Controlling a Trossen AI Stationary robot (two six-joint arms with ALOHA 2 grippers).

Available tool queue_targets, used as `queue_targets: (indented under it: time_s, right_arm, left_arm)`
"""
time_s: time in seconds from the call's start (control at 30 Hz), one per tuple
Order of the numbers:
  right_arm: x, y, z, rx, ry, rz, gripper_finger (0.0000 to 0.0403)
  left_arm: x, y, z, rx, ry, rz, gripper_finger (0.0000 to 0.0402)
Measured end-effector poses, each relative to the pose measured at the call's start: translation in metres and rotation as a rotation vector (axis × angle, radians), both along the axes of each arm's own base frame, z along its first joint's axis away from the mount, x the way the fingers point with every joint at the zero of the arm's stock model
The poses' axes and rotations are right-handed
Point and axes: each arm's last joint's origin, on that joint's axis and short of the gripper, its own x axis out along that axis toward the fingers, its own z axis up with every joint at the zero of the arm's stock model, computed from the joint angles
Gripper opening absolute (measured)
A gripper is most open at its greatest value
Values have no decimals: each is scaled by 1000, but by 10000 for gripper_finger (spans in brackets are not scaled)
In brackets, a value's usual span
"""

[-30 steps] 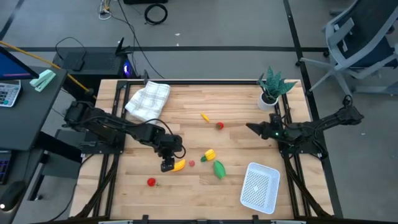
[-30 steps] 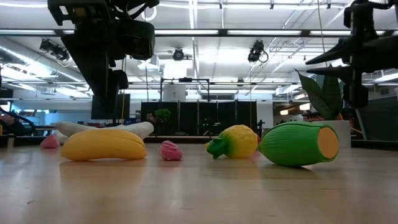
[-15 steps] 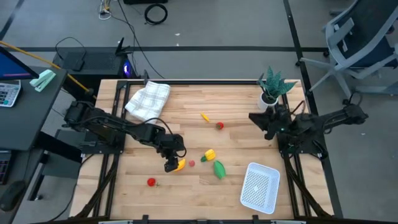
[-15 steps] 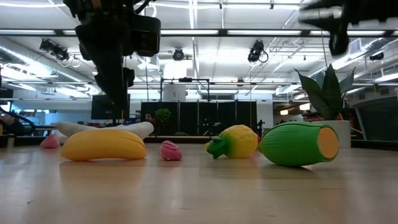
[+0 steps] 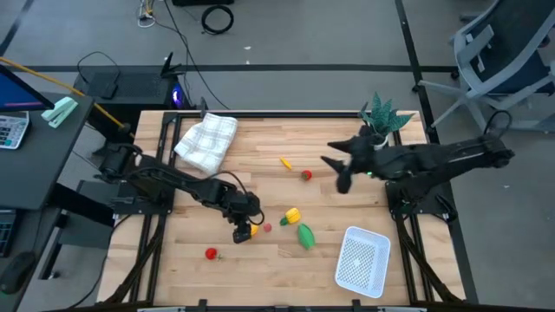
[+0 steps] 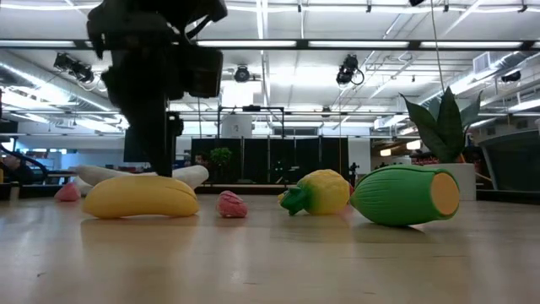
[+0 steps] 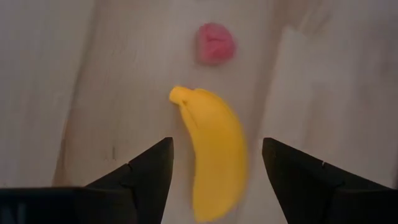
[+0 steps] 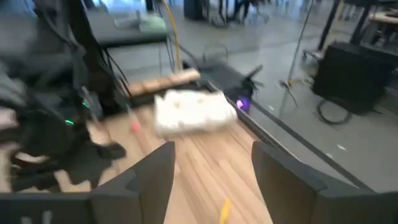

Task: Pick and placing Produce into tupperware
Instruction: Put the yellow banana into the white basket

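My left claw [image 7: 214, 171] hangs spread wide over the yellow banana [image 7: 214, 149], one finger on each side, not gripping it. My right claw [image 5: 334, 169] is open, above the counter [image 5: 260, 269] near the red piece [image 5: 306, 175]. The white basket [image 5: 362, 260] sits at the counter's near right corner.

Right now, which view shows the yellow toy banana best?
The left wrist view: the yellow toy banana lies whole between the open jaws. The low view shows its side; the high view only a sliver; the right wrist view, nothing.
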Motion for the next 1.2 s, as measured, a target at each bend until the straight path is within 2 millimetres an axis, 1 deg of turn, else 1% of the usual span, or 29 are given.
queue_targets:
  time_s: [0.17,0.27,0.37,0.47,0.6,0.7,0.8,0.9,0.93,0.97,1.07,1.1,1.2]
  right_arm:
    - [35,3,-9,-3,107,-32,234]
    - [49,3,-14,12,124,-52,234]
    - [57,3,-21,27,141,-68,232]
    - [61,3,-27,58,149,-92,231]
    - [62,3,-27,114,118,-118,231]
    - [59,2,-25,159,92,-140,230]
    - [54,0,-20,204,46,-158,228]
    - [47,-1,-14,236,8,-169,224]
    - [44,-2,-12,237,5,-169,223]
    - [41,-2,-10,235,3,-168,222]
    - [32,-4,-4,237,-6,-166,220]
    - [29,-5,-2,242,-12,-168,219]
    - [20,-6,3,259,-25,-174,216]
  left_arm:
    - [2,-1,-16,6,70,28,252]
    - [2,-6,-23,5,85,15,255]
    - [4,-11,-29,16,91,-9,254]
    - [5,-13,-34,15,109,-16,250]
    - [5,-13,-35,36,110,-1,243]
    - [5,-11,-36,45,107,7,228]
    - [5,-11,-36,49,110,4,195]
    - [5,-10,-36,56,108,7,150]
    - [5,-10,-35,56,105,7,142]
    - [5,-10,-33,56,100,7,142]
    - [11,-11,-24,56,51,-5,142]
    - [14,-12,-18,56,27,-16,142]
    - [28,-15,12,58,-95,-73,142]
